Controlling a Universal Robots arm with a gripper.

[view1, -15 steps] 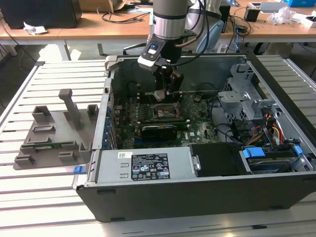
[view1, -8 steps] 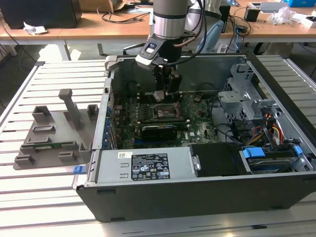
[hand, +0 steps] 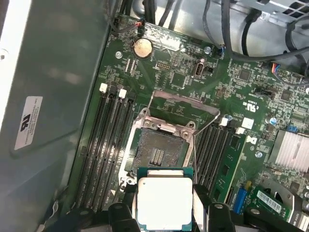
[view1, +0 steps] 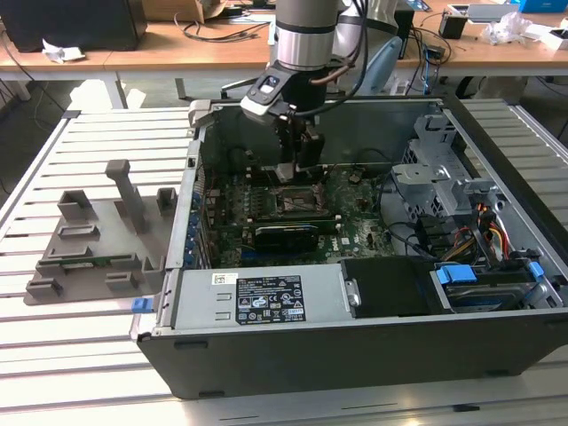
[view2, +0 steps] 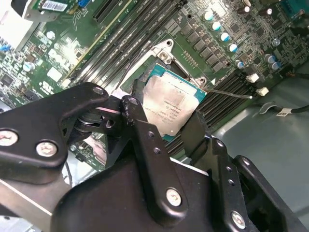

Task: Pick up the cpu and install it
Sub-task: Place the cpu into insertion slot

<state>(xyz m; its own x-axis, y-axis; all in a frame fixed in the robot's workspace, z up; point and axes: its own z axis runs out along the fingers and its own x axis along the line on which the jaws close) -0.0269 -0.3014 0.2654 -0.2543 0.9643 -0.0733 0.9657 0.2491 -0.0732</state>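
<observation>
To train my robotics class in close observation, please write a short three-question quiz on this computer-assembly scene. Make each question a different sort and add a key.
1. True or false: the chip already sits in the socket.
2. What holds the chip? A) the gripper B) a person's hand C) nothing, it lies on the board
3. Fill in: the socket's contacts are ___ (bare/covered).
Key: 1 false, the chip is in the gripper and the socket is empty; 2 A, shut on its edges; 3 bare.
</observation>
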